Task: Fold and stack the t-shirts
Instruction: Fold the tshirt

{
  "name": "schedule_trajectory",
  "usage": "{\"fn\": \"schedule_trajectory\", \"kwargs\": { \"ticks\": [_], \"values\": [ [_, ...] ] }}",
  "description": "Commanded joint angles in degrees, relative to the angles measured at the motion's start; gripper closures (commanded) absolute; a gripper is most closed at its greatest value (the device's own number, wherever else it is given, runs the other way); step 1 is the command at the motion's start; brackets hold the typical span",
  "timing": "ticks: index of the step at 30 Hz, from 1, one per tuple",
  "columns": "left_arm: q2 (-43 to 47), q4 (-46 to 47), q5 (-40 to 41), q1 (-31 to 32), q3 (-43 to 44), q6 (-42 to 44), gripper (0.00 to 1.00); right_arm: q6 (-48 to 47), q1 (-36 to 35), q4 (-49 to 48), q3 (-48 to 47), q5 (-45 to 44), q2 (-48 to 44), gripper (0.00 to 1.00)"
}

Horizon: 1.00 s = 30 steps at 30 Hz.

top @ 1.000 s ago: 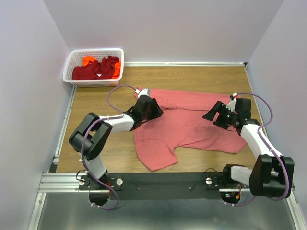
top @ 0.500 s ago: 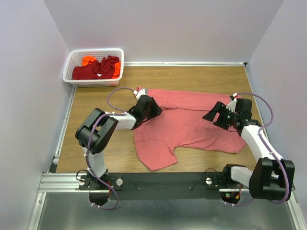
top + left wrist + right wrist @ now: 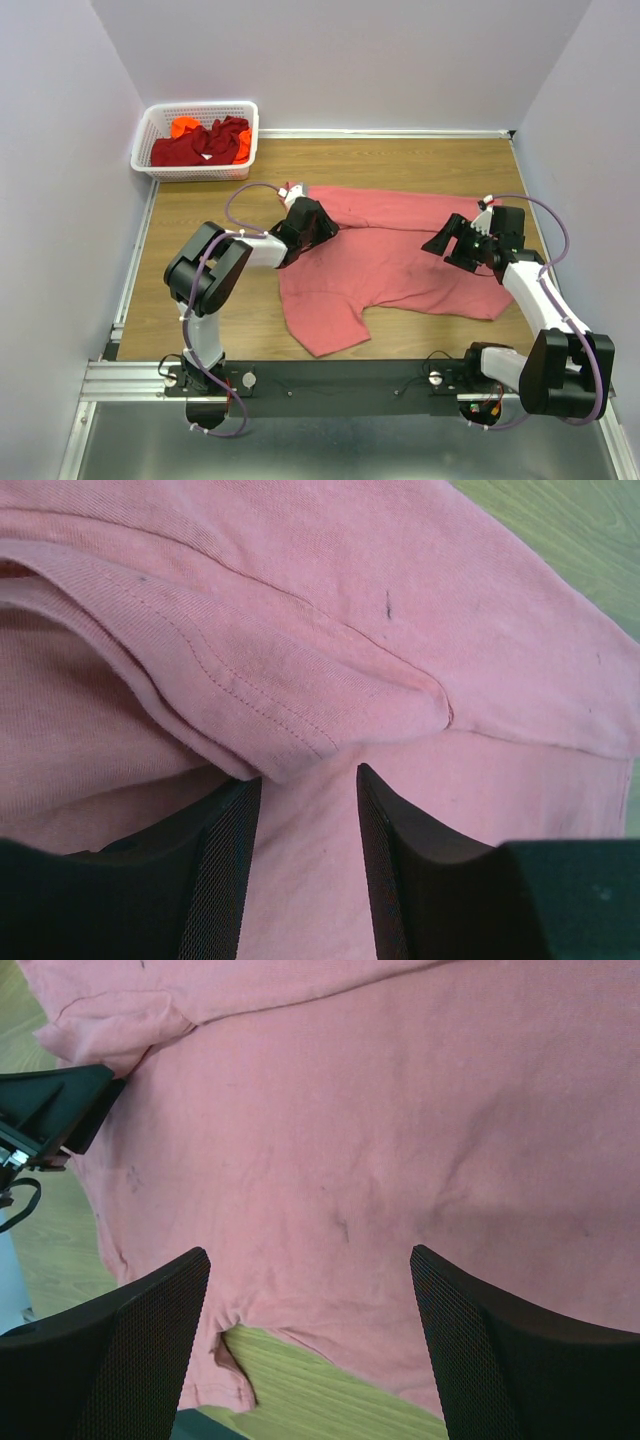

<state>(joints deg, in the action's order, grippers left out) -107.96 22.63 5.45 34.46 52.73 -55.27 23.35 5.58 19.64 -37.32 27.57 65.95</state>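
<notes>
The task is hardly begun: the salmon-pink t-shirt [image 3: 400, 262] lies partly folded at the centre of the table [image 3: 440, 165], the left gripper [image 3: 308, 777] narrowly apart at its 10 o'clock edge, the right gripper [image 3: 310, 1252] wide apart over its 3 o'clock side, and the dark red t-shirt [image 3: 195, 150] and the orange t-shirt [image 3: 184, 126] lie in the basket [image 3: 143, 135] at 11 o'clock.

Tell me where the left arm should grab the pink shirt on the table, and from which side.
Grip the raised stitched fold of the salmon-pink shirt, just ahead of the left gripper. Come in low from the gripper's present side, with the open jaws astride the fold. The ridge stands up off the flat cloth around it, so it probably gives an edge to pinch.
</notes>
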Motion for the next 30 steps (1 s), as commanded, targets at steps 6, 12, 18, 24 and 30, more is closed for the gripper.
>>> {"fn": "schedule_trajectory", "kwargs": {
  "ticks": [6, 12, 18, 24, 30],
  "values": [
    [-1.9, 1.3, 2.9, -0.6, 2.7, -0.7, 0.53, -1.5, -0.4, 1.2, -2.2, 0.6, 0.8, 0.11],
    [-2.3, 1.4, 2.5, -0.5, 3.5, -0.3, 0.55, -1.5, -0.4, 1.3, -2.4, 0.4, 1.3, 0.11],
    [-2.3, 1.3, 2.2, -0.6, 3.8, -0.1, 0.65, -1.6, -0.4, 1.4, -2.7, 0.3, 1.8, 0.11],
    [-1.5, -0.1, 1.1, -0.6, 4.1, -0.3, 0.85, -1.6, -0.4, 1.5, -2.8, 0.4, 2.0, 0.11],
    [-0.1, -4.7, -3.0, -0.6, 5.5, -1.0, 1.0, -1.2, -0.4, 1.5, -3.0, 0.9, 2.2, 0.11]
  ]
}}
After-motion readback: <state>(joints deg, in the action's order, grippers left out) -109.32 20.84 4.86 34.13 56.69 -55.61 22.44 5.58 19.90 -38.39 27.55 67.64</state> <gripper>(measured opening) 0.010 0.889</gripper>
